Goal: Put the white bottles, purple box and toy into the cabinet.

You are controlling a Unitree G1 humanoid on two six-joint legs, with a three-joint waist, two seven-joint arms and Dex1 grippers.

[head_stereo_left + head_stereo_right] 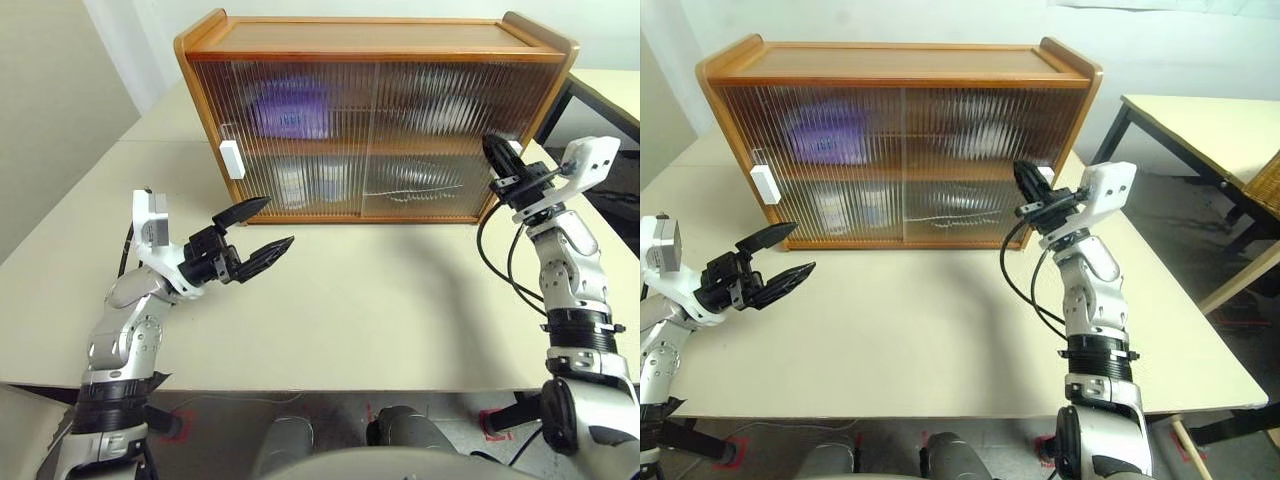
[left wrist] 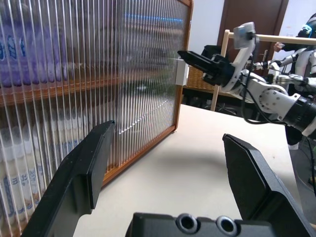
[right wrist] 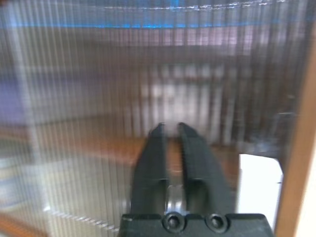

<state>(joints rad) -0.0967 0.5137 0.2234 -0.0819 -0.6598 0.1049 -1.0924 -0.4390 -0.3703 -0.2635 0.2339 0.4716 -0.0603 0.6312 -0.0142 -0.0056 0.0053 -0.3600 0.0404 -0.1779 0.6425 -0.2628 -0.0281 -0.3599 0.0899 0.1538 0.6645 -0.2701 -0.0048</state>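
The cabinet point(image 1: 370, 45) stands at the back of the table with both ribbed doors slid shut. Behind the left door the purple box point(image 1: 290, 110) shows as a lilac blur on the upper shelf. The white bottles point(image 1: 295, 185) are pale shapes on the lower shelf. A whitish blur point(image 1: 980, 125) on the upper right shelf may be the toy; I cannot tell. My left gripper point(image 1: 270, 225) hangs open and empty over the table in front of the left door. My right gripper point(image 1: 492, 150) is at the cabinet's right end, beside a white handle point(image 3: 259, 182), fingers narrowly apart around nothing.
A second white handle point(image 1: 232, 158) sits at the left door's edge. A shiny bowl-like shape point(image 1: 415, 180) shows behind the lower right door. The beige table point(image 1: 380, 300) stretches in front of the cabinet. Another table point(image 1: 1200, 120) stands off to the right.
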